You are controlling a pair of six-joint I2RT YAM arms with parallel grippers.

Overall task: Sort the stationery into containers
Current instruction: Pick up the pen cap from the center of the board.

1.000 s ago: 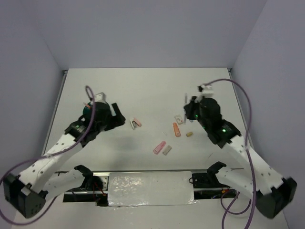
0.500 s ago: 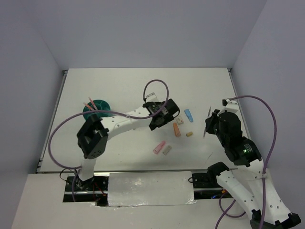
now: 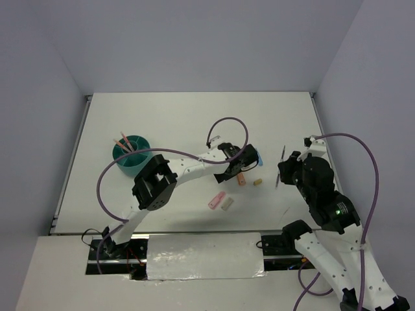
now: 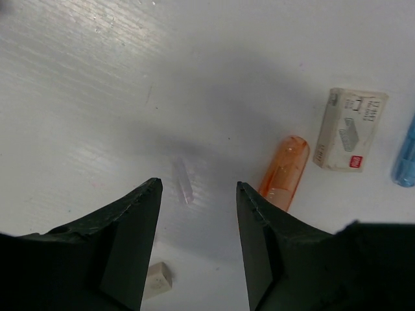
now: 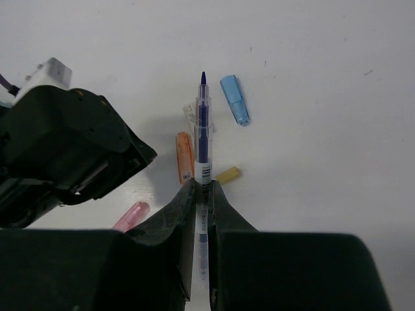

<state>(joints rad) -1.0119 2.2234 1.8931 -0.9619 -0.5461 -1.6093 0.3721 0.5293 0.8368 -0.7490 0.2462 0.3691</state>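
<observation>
The teal organiser (image 3: 133, 157) stands at the left with pink and orange pens upright in it. My left gripper (image 3: 241, 163) (image 4: 198, 188) hangs open low over the table. A small clear piece (image 4: 183, 181) lies just beyond its tips. Right of that lie an orange cap (image 4: 284, 172), a white staples box (image 4: 350, 129) and a blue piece (image 4: 405, 155). A tan eraser (image 4: 159, 278) lies under the left finger. My right gripper (image 3: 285, 172) (image 5: 202, 183) is shut on a thin clear pen (image 5: 203, 129) with blue ink, held above the table.
Loose on the table near the middle are a pink highlighter (image 3: 216, 200), a grey eraser (image 3: 227, 204), a small yellow piece (image 3: 257, 182) and a blue cap (image 5: 235, 108). The left arm's forearm (image 3: 194, 165) stretches from the organiser toward the centre.
The left arm has swung from the organiser across to the items at the centre. The right arm has drawn back to the right, still carrying the thin pen.
</observation>
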